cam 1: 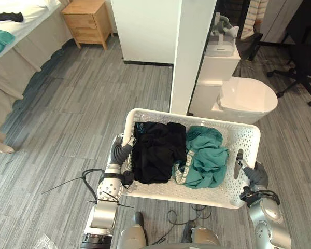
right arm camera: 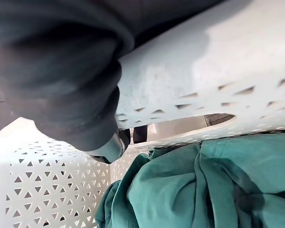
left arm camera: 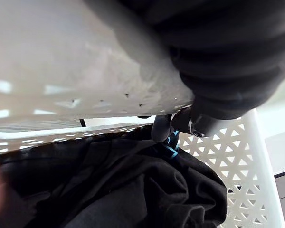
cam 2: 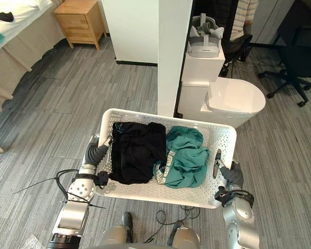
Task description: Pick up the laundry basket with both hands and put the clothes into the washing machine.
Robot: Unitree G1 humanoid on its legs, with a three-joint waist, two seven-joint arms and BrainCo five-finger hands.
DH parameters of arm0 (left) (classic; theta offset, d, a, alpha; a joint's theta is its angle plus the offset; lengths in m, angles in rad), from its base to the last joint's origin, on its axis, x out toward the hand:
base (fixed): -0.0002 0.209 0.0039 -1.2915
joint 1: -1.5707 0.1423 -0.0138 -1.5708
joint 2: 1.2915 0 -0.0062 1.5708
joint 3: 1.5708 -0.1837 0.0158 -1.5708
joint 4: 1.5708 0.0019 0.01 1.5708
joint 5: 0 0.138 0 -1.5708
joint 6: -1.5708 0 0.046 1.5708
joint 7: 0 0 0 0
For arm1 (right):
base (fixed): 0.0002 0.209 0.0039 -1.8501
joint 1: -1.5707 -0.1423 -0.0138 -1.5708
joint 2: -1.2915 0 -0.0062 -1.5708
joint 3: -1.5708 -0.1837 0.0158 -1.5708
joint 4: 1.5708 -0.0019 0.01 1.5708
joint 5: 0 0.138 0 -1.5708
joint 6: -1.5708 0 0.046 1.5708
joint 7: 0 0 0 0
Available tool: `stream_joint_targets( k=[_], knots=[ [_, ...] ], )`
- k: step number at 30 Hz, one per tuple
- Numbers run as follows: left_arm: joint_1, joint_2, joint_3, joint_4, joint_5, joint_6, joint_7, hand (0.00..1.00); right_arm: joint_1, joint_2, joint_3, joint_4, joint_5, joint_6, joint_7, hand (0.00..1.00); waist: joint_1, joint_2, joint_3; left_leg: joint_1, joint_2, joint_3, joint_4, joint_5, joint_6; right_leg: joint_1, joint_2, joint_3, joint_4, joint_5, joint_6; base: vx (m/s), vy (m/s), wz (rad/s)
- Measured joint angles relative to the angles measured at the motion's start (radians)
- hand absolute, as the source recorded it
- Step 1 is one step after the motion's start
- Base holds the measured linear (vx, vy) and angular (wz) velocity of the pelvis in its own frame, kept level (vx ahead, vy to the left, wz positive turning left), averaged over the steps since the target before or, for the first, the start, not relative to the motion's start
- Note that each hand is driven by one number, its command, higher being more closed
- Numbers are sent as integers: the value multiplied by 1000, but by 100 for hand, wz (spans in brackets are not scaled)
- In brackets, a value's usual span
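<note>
We logged the white laundry basket (cam 1: 247,141) between both hands, above the grey floor (cam 1: 67,104). Left hand (cam 1: 119,153) gripped the basket's left rim, fingers curled over it. Right hand (cam 1: 255,175) gripped the right end, fingers hooked through the handle slot. Inside the basket, black clothes (cam 1: 155,150) lay left and teal clothes (cam 1: 207,155) right, touching.

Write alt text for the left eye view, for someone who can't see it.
The robot's left hand and right hand grip the end handles of a white laundry basket, black clothes on its left side, teal clothes on its right. A white toilet stands just beyond.
</note>
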Motion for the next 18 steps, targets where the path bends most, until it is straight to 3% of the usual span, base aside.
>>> stream_joint_targets(
  k=[2, 5, 6, 7, 8, 9, 11, 13, 14, 17, 18],
  knots=[
    [-19, 4, -22, 0, 7, 7, 16, 100, -1, 4, 5, -3, 1, -7, -30, 100, -3, 1, -1, -25, 0, -22, 8, 17, 2, -18, -13, -29, 47, -22, -4, -2, -39, 38],
    [-35, 31, -38, 4, 7, 20, 49, 100, 0, 19, 22, -17, 1, -8, -64, 100, -6, 1, -2, -57, -3, -59, 31, 51, -10, -36, -32, -39, 83, -43, -41, -87, -68, 39],
    [-38, 33, -38, 5, 6, 20, 53, 100, 2, 25, 22, -21, 2, -8, -66, 100, -7, 2, -1, -64, 10, -56, 89, 11, -5, -33, -38, -54, 90, -40, -43, -119, -54, 6],
    [-32, 31, -41, 9, 6, 20, 64, 100, 9, 29, 32, -21, 2, -8, -70, 100, -4, 3, -1, -89, 32, -53, 329, -114, -1, -24, -34, -45, 98, -39, -45, -91, -31, -12],
    [-27, 33, -42, 15, 7, 20, 65, 100, 21, 29, 35, -22, 2, -10, -70, 100, -3, 3, -1, -80, 39, -60, 420, -150, -20, -14, -30, -37, 96, -37, -48, -110, -24, -32],
    [-9, 31, -47, 20, 7, 18, 65, 100, 46, 25, 39, -24, 2, -19, -69, 100, -4, 7, -5, -43, 54, -92, 524, -192, -75, -2, -13, -25, 87, -26, -57, -88, 5, -30],
    [14, 28, -66, 20, 12, 16, 74, 100, 70, 23, 39, -24, 5, -32, -69, 100, -25, 42, -33, 15, 70, -144, 531, -247, -110, -32, 18, 0, 74, 4, -53, -173, 134, -53],
    [5, 28, -65, 20, 35, 14, 85, 100, 66, 23, 46, -19, 33, -35, -70, 100, -26, 67, -52, 53, 65, -125, 417, -329, -95, -113, 36, 58, 59, 64, -46, -278, 265, -92],
    [-4, 30, -60, 25, 40, 13, 87, 100, 65, 25, 59, -18, 41, -35, -72, 100, -28, 63, -49, 56, 59, -71, 360, -368, -57, -160, 37, 95, 33, 118, -35, -300, 279, -93],
    [-21, 41, -66, 66, 39, 12, 86, 100, 91, 37, 62, -18, 43, -34, -85, 100, -32, 13, -25, 36, -26, 9, 313, -411, 11, -181, -2, 177, -118, 267, -10, -361, 300, -64],
    [-21, 40, -65, 72, 39, 12, 87, 100, 101, 44, 67, -18, 43, -35, -88, 100, -31, -3, -17, 19, -60, 40, 319, -387, 55, -188, -33, 174, -148, 260, -2, -422, 312, -49]
  ],
)
